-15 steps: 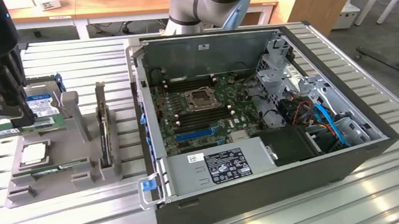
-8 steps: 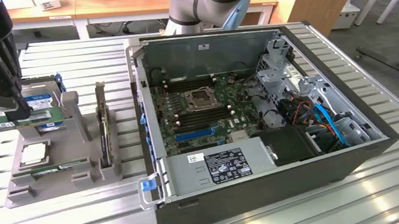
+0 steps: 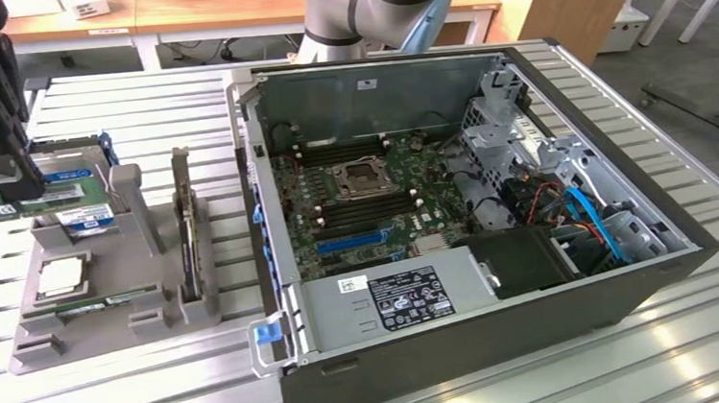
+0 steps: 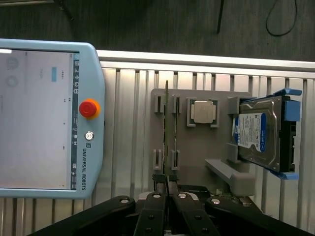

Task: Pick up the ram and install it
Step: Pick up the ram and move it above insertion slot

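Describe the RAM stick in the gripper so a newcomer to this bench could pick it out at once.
Find the open computer case; on the exterior view's left of it sits a grey parts tray. Above that tray the black gripper clamps the ram, a long thin green board with a white label. Unlike the green stick slotted in the tray, it is held in the air.

green ram (image 4: 167,129), black claw (image 4: 166,181), grey tray (image 4: 197,150), blue-labelled hard drive (image 4: 257,133)

A big open computer case (image 3: 463,203) sits in the middle. At the upper left, the black gripper (image 3: 22,182) holds the green ram (image 3: 58,194) above a gray tray (image 3: 32,357).
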`<state>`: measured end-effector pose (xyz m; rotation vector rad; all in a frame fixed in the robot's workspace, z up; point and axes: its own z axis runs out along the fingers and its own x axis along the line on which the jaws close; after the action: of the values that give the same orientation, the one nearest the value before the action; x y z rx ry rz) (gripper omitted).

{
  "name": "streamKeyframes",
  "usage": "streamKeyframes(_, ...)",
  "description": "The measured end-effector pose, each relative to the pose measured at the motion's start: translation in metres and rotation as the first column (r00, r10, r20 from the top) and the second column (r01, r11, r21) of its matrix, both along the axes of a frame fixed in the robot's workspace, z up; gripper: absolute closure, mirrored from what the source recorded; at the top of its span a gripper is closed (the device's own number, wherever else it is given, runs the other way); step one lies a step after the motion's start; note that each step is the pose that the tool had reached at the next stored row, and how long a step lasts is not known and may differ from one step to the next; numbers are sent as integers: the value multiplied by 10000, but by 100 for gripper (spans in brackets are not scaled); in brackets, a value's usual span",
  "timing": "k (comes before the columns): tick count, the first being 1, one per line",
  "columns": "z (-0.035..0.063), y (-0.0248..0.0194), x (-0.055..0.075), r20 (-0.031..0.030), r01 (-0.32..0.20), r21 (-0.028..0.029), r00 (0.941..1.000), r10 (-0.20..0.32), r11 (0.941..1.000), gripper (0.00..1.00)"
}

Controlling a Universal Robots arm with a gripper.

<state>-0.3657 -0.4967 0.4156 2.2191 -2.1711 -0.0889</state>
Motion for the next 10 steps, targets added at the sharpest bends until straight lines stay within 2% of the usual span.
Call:
streamKeyframes(5,79,0,0,2,0,2,10000,0,10000,89)
streamKeyframes(10,84,0,1,1,0,3,10000,0,10000,89)
